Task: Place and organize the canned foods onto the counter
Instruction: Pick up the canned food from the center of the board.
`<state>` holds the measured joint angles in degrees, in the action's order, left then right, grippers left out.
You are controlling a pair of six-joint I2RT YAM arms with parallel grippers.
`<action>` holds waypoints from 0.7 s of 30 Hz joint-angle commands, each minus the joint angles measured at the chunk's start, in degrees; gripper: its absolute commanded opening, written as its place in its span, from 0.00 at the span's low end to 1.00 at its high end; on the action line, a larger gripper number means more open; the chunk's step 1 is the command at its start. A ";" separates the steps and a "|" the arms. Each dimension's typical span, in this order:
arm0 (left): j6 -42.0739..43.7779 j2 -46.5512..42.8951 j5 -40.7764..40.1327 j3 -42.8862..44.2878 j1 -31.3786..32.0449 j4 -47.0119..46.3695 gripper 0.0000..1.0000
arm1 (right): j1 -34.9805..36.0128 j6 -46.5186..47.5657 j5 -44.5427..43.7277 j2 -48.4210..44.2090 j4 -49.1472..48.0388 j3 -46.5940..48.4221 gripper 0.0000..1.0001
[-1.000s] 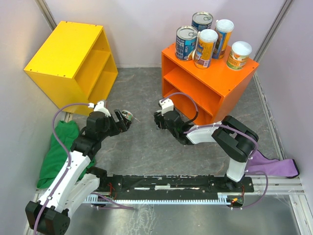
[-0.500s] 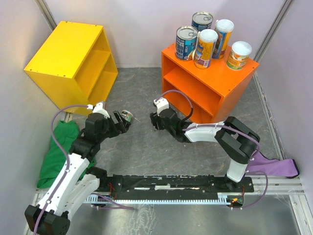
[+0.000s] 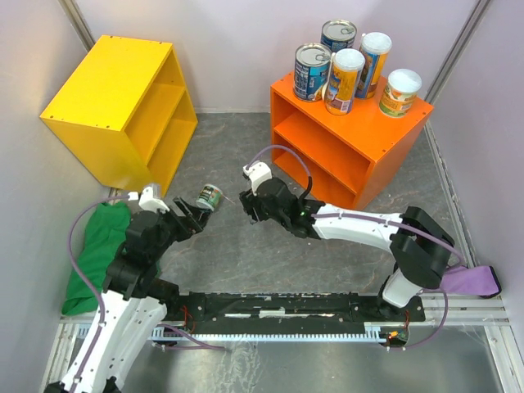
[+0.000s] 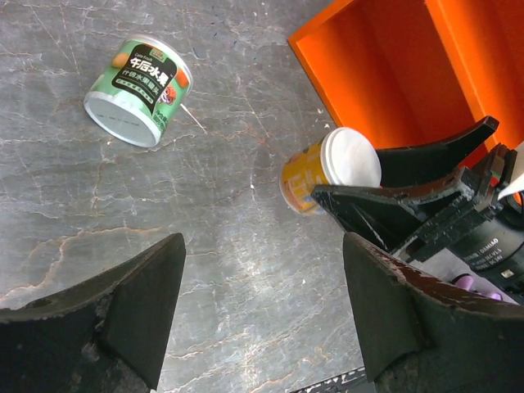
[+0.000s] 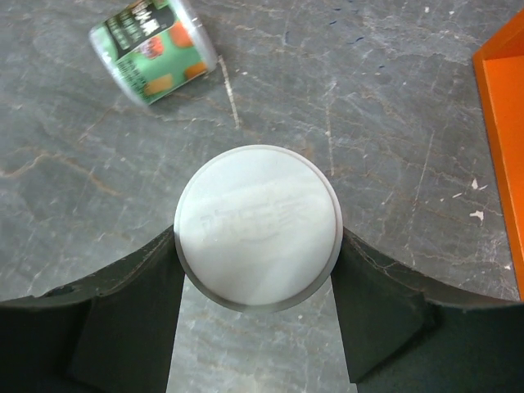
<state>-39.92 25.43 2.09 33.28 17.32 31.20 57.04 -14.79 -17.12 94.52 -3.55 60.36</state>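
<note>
The floor (image 3: 237, 147) is grey stone with thin pale cracks, and the walls (image 3: 246, 49) around it are plain and pale. The orange counter (image 3: 372, 123) stands on this floor by the back wall. Five cans (image 3: 344, 80) stand upright on top of the orange counter. A green can (image 3: 210, 196) lies on its side on the floor, left of the orange counter and well apart from it. The right gripper (image 3: 248, 205) is also left of the orange counter, between it and the green can, and its two fingers are pressed on the sides of an orange can (image 4: 327, 172) with a white lid. The left gripper (image 4: 262, 246) is farther left of the orange counter, past the green can, with its fingers wide apart and nothing in them. A yellow cabinet (image 3: 106, 82) stands far to the left of the orange counter. A green cloth (image 3: 94, 254) lies far left of the orange counter, and a purple cloth (image 3: 471, 281) lies to the front right of it.
</note>
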 commanded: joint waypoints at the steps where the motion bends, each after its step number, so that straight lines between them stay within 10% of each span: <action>1: -3.71 -6.28 1.51 -2.68 -0.28 0.09 0.82 | 3.56 -1.42 -1.57 -5.82 3.99 4.23 0.10; 21: -2.36 -9.51 2.66 -2.72 -0.29 -1.61 0.81 | 11.26 -2.29 -9.19 -16.55 29.49 23.76 0.01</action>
<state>-42.83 15.29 3.36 29.58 17.32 32.58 68.01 -16.88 -21.87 83.33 23.18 77.69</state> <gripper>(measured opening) 0.810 0.724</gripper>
